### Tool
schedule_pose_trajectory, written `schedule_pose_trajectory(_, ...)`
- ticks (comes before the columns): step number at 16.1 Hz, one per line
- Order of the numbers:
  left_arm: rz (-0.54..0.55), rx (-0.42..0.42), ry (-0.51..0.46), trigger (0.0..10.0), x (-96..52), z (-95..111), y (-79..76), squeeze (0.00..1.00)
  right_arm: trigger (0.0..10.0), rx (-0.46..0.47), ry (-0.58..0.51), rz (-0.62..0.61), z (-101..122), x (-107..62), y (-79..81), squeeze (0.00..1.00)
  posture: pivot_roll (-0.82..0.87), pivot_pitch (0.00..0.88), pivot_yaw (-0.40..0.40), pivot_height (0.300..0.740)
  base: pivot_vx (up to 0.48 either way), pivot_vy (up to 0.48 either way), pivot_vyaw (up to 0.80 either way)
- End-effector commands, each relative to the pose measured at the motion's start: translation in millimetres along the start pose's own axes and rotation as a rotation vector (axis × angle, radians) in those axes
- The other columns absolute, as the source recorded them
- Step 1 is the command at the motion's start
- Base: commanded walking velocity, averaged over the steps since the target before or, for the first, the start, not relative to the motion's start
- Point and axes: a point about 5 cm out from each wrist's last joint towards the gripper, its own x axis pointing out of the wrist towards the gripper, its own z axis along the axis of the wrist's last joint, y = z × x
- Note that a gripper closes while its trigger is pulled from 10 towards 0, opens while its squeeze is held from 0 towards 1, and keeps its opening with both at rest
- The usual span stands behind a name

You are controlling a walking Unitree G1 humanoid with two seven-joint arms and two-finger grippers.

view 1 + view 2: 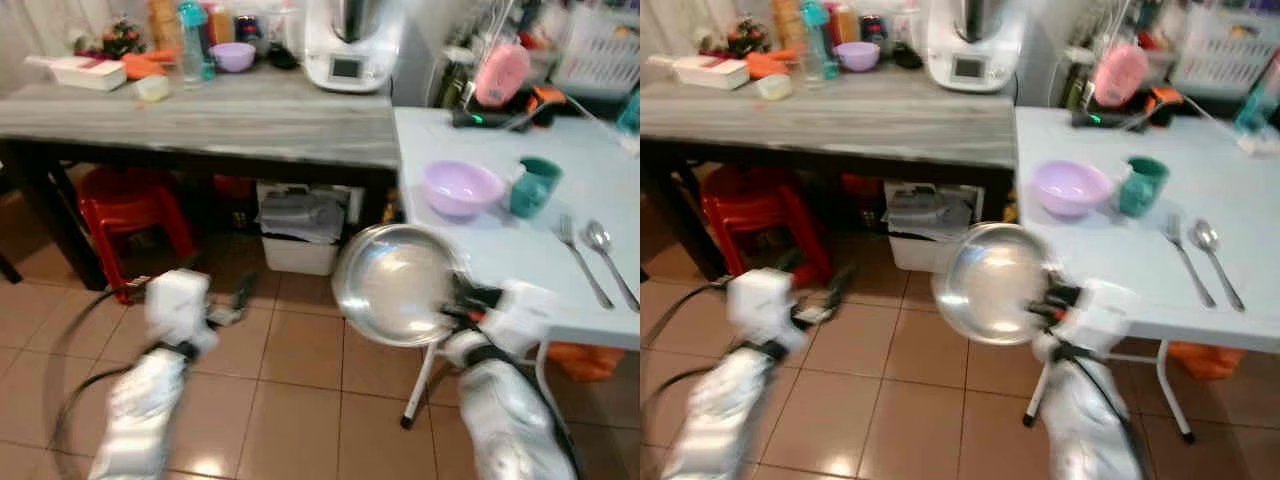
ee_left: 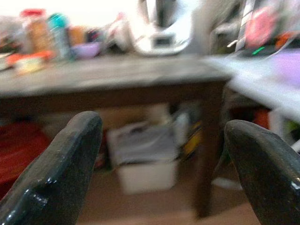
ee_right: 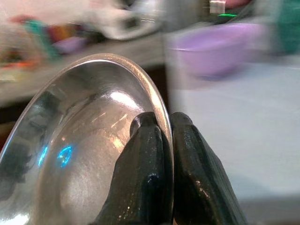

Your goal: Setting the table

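A steel plate point(image 1: 395, 285) is grasped by its rim by the right end effector point(image 1: 462, 303), with one black finger point(image 3: 140, 173) on the inner face and the other on the outer face. The plate is held tilted, almost upright, over the tiled floor point(image 1: 300, 400), just beside the near edge of the white counter point(image 1: 500, 260). On this counter are seen a purple bowl point(image 1: 461, 187) and, just beside it, a green cup point(image 1: 533, 184); a fork point(image 1: 583, 260) and a spoon point(image 1: 610, 258) are laid side by side, nearer to the robot's right. The left end effector point(image 2: 164, 154) is released, its fingers wide apart with nothing between them, and it is held at about table height, pointed towards the grey counter point(image 1: 200, 115). Under that counter a red stool point(image 1: 130, 210) and a white bin point(image 1: 300, 235) are found. A white kitchen machine point(image 1: 345, 45) and some bottles are placed on it, blurred.
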Motion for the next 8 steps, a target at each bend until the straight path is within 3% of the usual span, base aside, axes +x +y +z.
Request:
schedule_pose_trajectory(1,-0.013,0.006,-0.027,10.0,4.7,4,-7.6,0.00,10.0,0.037,-0.016,-0.018,1,0.1,-0.4,0.00,0.04,0.000,-0.026,0.740,0.000,0.480,0.00)
schedule_pose_trajectory(3,0.027,-0.004,-0.016,10.0,8.4,4,-7.0,0.00,10.0,-0.025,0.005,0.025,-3,5.1,0.5,0.00,0.05,0.000,-0.023,0.740,0.000,0.478,0.00)
schedule_pose_trajectory(8,0.060,-0.018,-0.028,10.0,18.7,3,-7.5,0.00,10.0,-0.031,-0.016,0.023,3,14.8,-0.1,0.00,0.05,0.000,-0.048,0.740,0.000,0.480,0.00)
